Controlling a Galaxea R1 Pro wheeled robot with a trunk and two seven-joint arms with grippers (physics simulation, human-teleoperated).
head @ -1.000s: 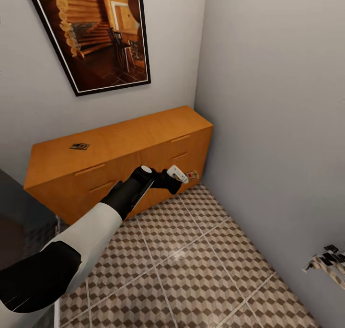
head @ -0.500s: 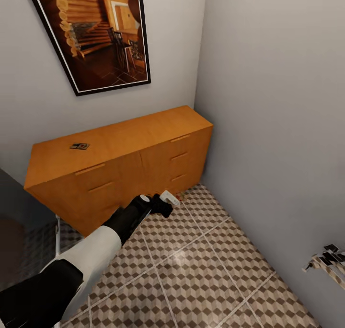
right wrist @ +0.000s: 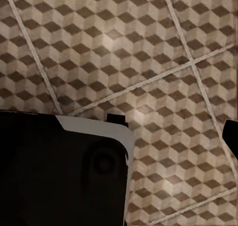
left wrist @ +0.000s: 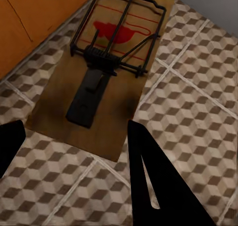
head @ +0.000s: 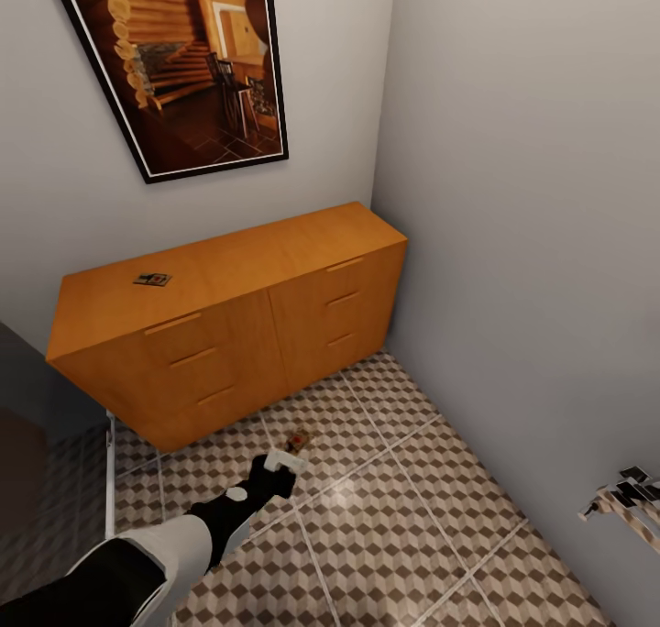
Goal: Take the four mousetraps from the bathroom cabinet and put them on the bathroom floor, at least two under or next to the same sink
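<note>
One mousetrap (head: 296,441) is down at the bathroom floor (head: 394,517), a little in front of the cabinet (head: 229,334). My left gripper (head: 286,460) is shut on its near end; in the left wrist view the dark fingertips (left wrist: 141,156) flank the brown board (left wrist: 114,72) with its wire bar and red print. I cannot tell whether the board touches the tiles. A second mousetrap (head: 152,280) lies on the cabinet's top near its left end. My right gripper (head: 632,499) is out of the head view, open, with one finger (right wrist: 231,137) over bare tiles. The sink is out of view.
The grey side wall (head: 532,242) closes off the right, meeting the cabinet's right end in the corner. A framed picture (head: 183,59) hangs on the back wall above the cabinet. A dark body with a white rim (right wrist: 59,171) covers part of the right wrist view.
My left arm has swung down and back from the cabinet's lower right drawers to the floor, carrying the mousetrap with it. The trap on the cabinet has stayed put.
</note>
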